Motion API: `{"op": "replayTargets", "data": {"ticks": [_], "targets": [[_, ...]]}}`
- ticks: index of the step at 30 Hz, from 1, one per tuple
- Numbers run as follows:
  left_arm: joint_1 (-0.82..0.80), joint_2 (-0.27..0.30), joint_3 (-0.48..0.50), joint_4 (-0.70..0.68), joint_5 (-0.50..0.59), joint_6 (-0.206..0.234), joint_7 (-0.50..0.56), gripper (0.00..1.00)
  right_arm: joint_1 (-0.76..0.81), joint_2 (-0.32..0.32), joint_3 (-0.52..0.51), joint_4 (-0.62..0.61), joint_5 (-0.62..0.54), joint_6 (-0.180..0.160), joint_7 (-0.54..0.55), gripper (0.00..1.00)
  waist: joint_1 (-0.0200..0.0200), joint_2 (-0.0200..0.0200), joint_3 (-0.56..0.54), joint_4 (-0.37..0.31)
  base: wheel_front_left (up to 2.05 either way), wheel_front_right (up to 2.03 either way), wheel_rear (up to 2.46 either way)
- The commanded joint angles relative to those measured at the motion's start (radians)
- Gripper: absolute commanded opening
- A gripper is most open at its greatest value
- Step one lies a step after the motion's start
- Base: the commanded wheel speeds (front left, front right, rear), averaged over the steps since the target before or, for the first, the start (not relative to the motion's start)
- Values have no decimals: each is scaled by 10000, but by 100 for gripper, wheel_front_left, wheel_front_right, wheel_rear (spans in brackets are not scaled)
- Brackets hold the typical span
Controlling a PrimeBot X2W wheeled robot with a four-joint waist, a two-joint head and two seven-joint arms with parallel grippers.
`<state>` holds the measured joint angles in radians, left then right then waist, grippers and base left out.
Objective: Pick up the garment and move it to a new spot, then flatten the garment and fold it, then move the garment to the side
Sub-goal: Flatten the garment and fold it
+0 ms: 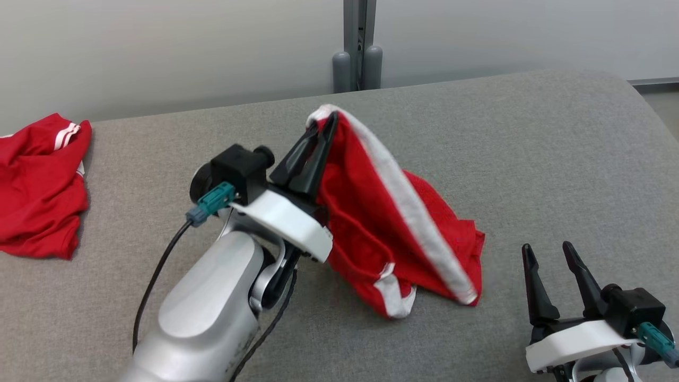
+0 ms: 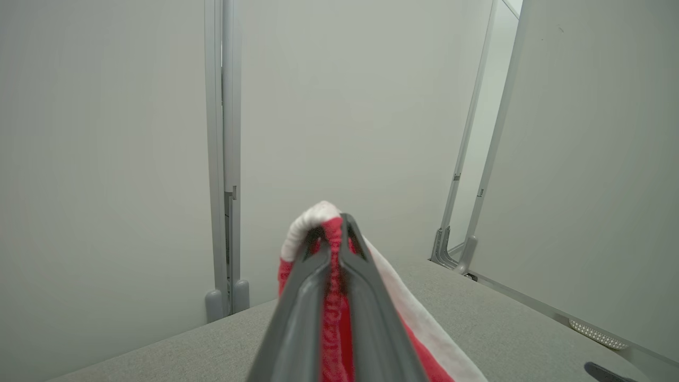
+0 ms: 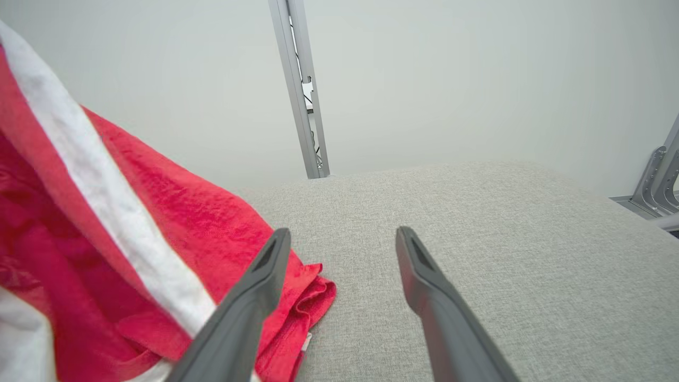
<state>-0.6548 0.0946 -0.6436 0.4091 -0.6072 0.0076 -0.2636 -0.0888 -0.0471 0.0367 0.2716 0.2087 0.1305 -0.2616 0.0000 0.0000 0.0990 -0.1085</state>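
Head view: left claw (image 1: 330,121) pinches one red garment (image 1: 403,223) of two.

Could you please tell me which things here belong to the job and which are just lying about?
Job: striped red garment, left claw shut on it, open right claw.
Lying about: other red garment at far left, grey post.

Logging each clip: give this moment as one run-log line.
stage: pick-up | left gripper: shut on red garment, edge held up | right gripper: open, empty | second red garment: far left
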Motion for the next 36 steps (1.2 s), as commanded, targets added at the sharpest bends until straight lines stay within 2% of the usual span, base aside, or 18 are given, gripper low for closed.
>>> {"op": "replayTargets", "data": {"ticks": [1,5,13,23,30,31,32,33,34,36], "targets": [[452,65,127,76,-9,-91,-15,0,108,-63,-45,-8,-66,5,-53,100,0,0,-38,85,0,0,0],[1446,347,306,489,-194,-203,-15,0,179,-62,-27,47,-86,5,-53,100,0,0,-131,279,0,0,0],[3093,693,820,1331,-525,26,-16,0,366,-65,21,122,-185,5,-53,100,0,0,-297,613,0,0,0],[4041,613,1375,2108,-714,-144,-16,0,653,-63,280,473,-373,5,-52,100,0,0,-482,718,0,0,0],[4388,444,1605,2593,-626,-327,-16,1,913,-63,964,988,-314,5,-53,100,0,0,-504,639,0,0,0],[4423,412,1647,2613,-591,-338,-16,36,929,-65,1077,1126,-264,5,-53,100,0,0,-503,639,0,0,0],[4440,386,1704,2620,-577,-336,-16,59,915,-65,1155,1230,-218,5,-53,100,0,0,-504,639,0,0,0],[4444,364,1758,2623,-519,-340,-16,97,883,-68,1204,1311,-182,5,-53,100,0,0,-502,643,0,0,0],[4443,347,1811,2620,-476,-341,-16,100,839,-65,1261,1397,-143,5,-52,100,0,0,-503,649,0,0,0],[4453,304,1908,2625,-383,-353,-16,100,757,-62,1406,1559,-79,5,-53,100,0,0,-508,668,0,0,0]]}}
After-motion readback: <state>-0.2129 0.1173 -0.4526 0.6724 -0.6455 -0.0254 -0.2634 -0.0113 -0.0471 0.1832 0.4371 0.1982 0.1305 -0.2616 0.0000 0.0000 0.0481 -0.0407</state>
